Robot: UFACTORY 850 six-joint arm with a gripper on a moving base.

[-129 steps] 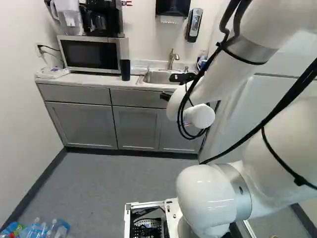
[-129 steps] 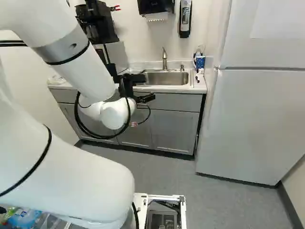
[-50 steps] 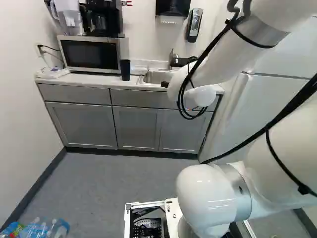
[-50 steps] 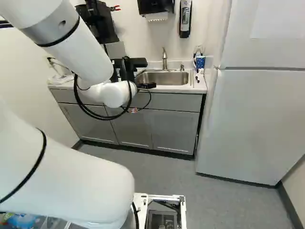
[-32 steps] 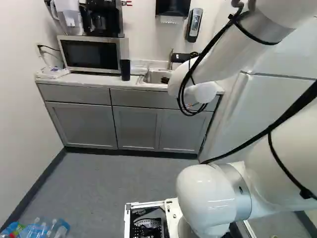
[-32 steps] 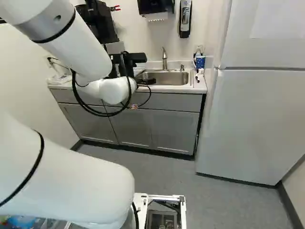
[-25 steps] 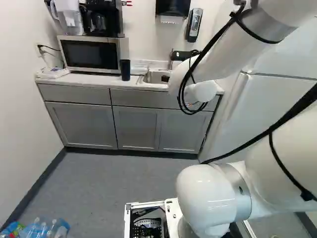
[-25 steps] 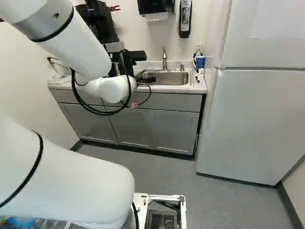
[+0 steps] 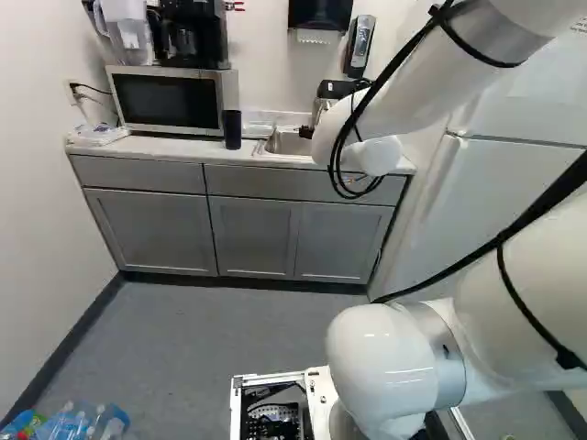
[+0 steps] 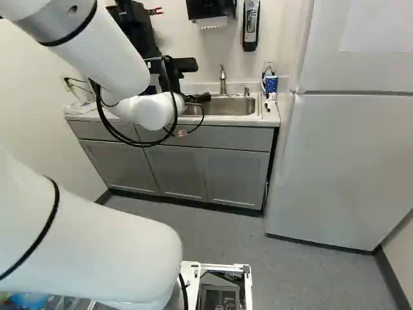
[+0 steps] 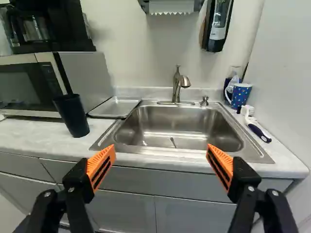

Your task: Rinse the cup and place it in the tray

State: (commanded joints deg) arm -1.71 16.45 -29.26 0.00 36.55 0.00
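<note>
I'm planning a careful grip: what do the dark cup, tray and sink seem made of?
Dark cup: matte, plastic or coated metal; its even surface leaves that open. Tray: likely metal, silvery with soft sheen. Sink: apparently brushed steel, grey with blurred bright reflections.

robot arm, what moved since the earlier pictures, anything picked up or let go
The arm's white wrist joint has risen in both base views, carrying the gripper up with it. Nothing is held now; the fingers stand open. Whether they let anything go, I cannot tell. The dark tumbler by the microwave, the faucet and the base stayed put.
</note>
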